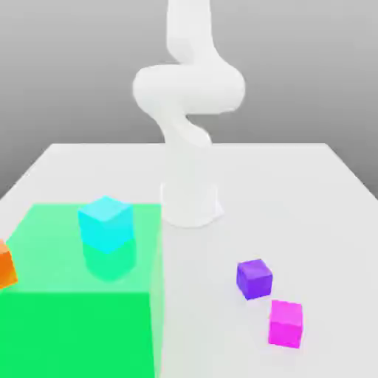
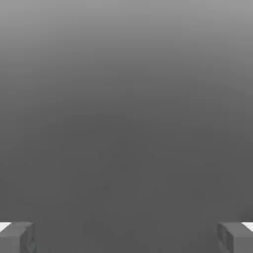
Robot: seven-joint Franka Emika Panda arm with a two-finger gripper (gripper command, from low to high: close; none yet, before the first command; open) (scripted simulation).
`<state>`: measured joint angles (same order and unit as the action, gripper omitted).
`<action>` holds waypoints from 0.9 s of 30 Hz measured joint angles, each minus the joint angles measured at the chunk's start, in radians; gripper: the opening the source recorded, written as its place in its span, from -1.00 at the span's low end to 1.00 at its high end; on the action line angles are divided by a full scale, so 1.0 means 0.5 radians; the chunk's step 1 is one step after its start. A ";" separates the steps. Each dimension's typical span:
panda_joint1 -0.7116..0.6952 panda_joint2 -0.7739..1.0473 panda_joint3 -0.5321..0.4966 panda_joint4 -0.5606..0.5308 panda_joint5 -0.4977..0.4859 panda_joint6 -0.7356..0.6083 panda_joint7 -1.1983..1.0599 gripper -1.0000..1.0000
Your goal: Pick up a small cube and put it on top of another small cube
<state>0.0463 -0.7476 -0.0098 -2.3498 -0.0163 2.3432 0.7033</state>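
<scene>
Item 1, purple cube (image 1: 255, 278): small, matte violet-purple, sitting on the white surface (image 1: 310, 214) in the lower right of the exterior frame. It rests flat, one corner turned toward the camera, with nothing gripping it.

Item 2, cyan cube (image 1: 106, 224): light cyan-blue, somewhat larger than the purple cube, standing in the left half of the exterior frame on the green panel (image 1: 66, 295). A faint reflection of it shows in the green directly beneath it. It stands well apart from the purple cube, with the panel's right edge and a stretch of white between the two.

Item 3, magenta cube (image 1: 286, 322): bright magenta-pink, near the size of the purple cube, placed just beside it toward the lower right of the exterior frame. The two are close but a thin strip of white separates them.

Item 4, orange cube (image 1: 6, 266): cut off by the left edge of the exterior frame, at the left border of the green panel.

Item 5, robot arm (image 1: 188, 96): white, rising from a round base at the centre of the exterior frame, just beyond the green panel's upper right corner, and curving up out of the top edge.

Item 6, gripper (image 2: 126, 237): in the hand view, two grey fingers (image 2: 17, 237) sit at the lower corners of the frame, spread wide apart with nothing between them. Behind them lies a plain grey gradient backdrop.
</scene>
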 joint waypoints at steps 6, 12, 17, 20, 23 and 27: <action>0.216 0.256 -0.056 -0.244 -0.065 0.211 -0.484 0.00; 0.422 0.505 -0.126 -0.481 -0.117 0.415 -0.965 0.00; 0.597 0.712 -0.196 -0.678 -0.152 0.585 -1.372 0.00; 0.694 0.836 -0.231 -0.796 -0.162 0.689 -1.625 0.00; 0.789 0.961 -0.262 -0.915 -0.162 0.792 -1.885 0.00; 0.918 1.128 -0.301 -1.074 -0.147 0.930 -2.243 0.00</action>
<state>0.5055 -0.1834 -0.1603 -2.8866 -0.0898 2.8084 -0.4180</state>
